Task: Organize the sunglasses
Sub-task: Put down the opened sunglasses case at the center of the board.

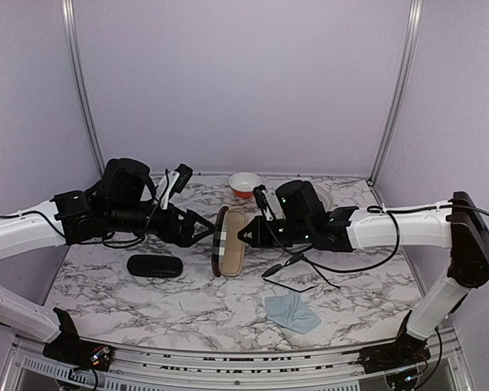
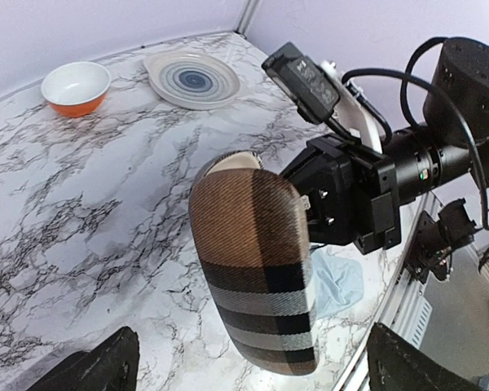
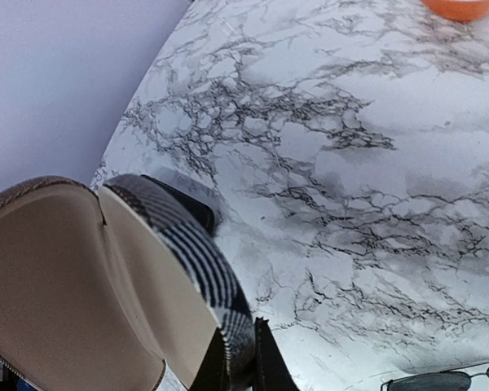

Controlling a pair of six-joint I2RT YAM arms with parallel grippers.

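The sunglasses [image 1: 289,274] lie flat on the marble, thin black frame and dark lenses, just in front of my right arm; one lens shows at the bottom edge of the right wrist view [image 3: 444,380]. The brown plaid case [image 1: 228,242] stands open between my two grippers, its beige lining [image 3: 65,285] facing the right wrist camera. My right gripper [image 3: 240,326] is shut on the case's striped rim. My left gripper [image 2: 253,371] is open, its fingers [image 2: 98,366] wide on either side of the case's plaid shell [image 2: 257,261] without touching it.
A glossy black case [image 1: 155,266] lies left of the plaid one. A blue cloth [image 1: 293,312] is near the front edge. An orange bowl [image 1: 244,183] and a striped plate [image 2: 191,79] sit at the back. Purple walls close in the table.
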